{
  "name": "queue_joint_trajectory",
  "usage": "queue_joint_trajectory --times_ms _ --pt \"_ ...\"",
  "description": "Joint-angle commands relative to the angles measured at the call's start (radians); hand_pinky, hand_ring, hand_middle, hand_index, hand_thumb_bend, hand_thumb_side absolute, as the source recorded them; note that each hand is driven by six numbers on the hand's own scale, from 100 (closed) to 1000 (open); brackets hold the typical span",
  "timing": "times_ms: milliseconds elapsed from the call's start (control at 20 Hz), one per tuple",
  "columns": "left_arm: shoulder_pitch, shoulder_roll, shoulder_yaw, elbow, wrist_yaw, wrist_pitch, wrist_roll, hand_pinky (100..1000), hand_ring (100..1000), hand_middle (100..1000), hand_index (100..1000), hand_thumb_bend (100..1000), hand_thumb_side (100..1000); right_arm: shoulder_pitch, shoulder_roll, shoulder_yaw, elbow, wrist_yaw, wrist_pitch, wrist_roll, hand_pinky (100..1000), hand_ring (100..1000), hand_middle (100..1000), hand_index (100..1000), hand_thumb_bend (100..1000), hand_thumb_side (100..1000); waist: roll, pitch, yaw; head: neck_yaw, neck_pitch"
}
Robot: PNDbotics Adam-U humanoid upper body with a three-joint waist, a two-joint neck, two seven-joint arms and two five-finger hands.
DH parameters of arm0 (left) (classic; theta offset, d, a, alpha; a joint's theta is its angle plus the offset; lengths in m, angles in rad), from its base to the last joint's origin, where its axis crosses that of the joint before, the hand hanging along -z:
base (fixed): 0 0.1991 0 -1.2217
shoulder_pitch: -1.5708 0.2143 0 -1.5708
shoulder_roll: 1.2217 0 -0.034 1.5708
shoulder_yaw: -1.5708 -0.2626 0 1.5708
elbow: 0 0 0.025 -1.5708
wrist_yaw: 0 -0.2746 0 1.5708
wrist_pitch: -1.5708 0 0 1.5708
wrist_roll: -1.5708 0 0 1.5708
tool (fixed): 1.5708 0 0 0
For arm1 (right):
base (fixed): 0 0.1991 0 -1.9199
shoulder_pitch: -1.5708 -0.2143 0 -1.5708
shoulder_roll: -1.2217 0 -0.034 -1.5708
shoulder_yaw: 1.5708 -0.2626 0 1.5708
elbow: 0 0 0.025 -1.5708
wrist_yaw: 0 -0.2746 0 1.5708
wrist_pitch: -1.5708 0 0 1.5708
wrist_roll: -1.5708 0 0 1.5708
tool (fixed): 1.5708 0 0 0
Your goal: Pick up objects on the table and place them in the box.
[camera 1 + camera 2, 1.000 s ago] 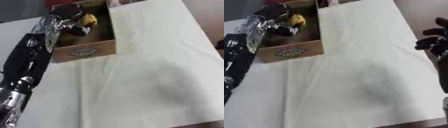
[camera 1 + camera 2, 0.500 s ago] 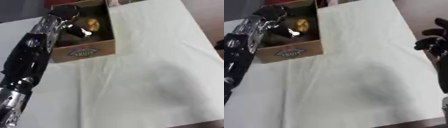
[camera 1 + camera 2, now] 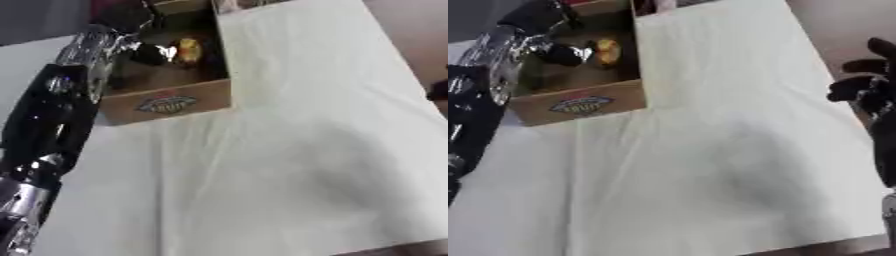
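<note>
While my arm reaches in: left to right.
Left hand (image 3: 122, 17): over the open brown cardboard box (image 3: 166, 105); finger posture unreadable.
Small yellow rounded object (image 3: 187, 50): inside the box, probably light, rigid; grasp its sides.
Right hand (image 3: 872, 92): idle, fingers relaxed.

The table (image 3: 289, 150) is covered by a pale cream cloth (image 3: 710, 165), creased in long soft folds; the cloth runs from beneath the left hand (image 3: 122, 20) at the far left corner across to the edge just under the right hand (image 3: 868, 90); a brown cardboard box (image 3: 171, 102) stands directly on the cloth, right below the left hand and well apart from the right hand; its near wall carries an oval printed label; between the box and the right hand the cloth lies bare; a darker floor shows past the right edge.
</note>
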Motion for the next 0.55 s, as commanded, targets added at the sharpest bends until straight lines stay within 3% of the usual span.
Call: queue_joint_trajectory --times_ms 50,250,500,550 --pt "-0.035 0.048 0.02 -0.065 0.042 0.026 0.038 398 537 526 716 163 650 0.003 -0.011 -0.016 -0.02 0.006 -0.001 -0.01 577 583 631 862 100 803 -0.018 -0.036 0.017 -0.013 0.02" --pt "-0.07 0.081 0.092 -0.161 0.103 0.047 0.098 371 505 518 706 155 602 0.015 -0.014 -0.027 -0.02 0.009 -0.004 -0.021 578 583 631 862 100 803 -0.028 -0.044 0.055 -0.035 0.034" --pt "0.021 0.101 0.122 -0.292 0.183 0.044 0.178 351 472 501 702 113 590 0.022 -0.01 -0.035 -0.02 0.007 -0.006 -0.031 578 584 631 862 100 803 -0.042 -0.057 0.101 -0.062 0.046" --pt "0.046 0.101 0.125 -0.318 0.199 0.045 0.194 287 416 473 679 100 597 0.022 -0.009 -0.037 -0.02 0.006 -0.007 -0.033 578 584 631 862 100 803 -0.044 -0.059 0.109 -0.066 0.048"
